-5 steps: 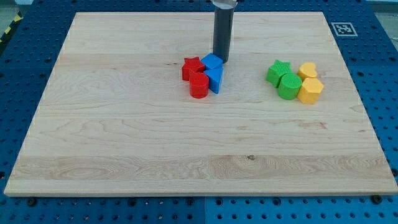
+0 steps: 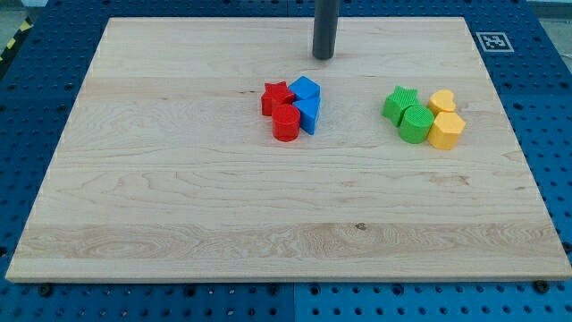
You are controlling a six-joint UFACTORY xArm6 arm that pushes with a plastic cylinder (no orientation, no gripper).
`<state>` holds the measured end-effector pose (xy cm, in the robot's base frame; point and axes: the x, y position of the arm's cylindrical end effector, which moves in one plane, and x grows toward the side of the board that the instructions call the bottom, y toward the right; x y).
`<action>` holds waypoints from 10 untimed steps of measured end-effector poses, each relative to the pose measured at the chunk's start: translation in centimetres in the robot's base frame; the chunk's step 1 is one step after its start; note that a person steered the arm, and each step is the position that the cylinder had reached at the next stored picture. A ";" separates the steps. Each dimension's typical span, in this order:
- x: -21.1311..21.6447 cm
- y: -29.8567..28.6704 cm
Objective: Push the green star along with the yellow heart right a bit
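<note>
The green star [image 2: 399, 104] lies at the board's right, at the left of a tight cluster. The yellow heart [image 2: 441, 101] sits at the cluster's upper right. A green cylinder [image 2: 416, 123] and a yellow hexagon [image 2: 446, 130] lie just below them, touching. My tip [image 2: 323, 56] is near the view's top centre, well up and left of the green star and touching no block.
A second cluster lies near the board's centre: a red star [image 2: 277, 97], a red cylinder [image 2: 286, 124], a blue block [image 2: 306, 89] and a blue triangular block [image 2: 309, 115]. A fiducial marker [image 2: 492, 41] sits at the board's top right corner.
My tip has moved toward the view's top, away from the blue block it stood beside. No block has moved.
</note>
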<state>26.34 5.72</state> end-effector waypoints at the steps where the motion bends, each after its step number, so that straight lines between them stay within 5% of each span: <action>1: -1.5 0.4; 3: -0.3 0.4; 6: 13.3 0.4; 10: 13.3 8.8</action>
<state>39.68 14.54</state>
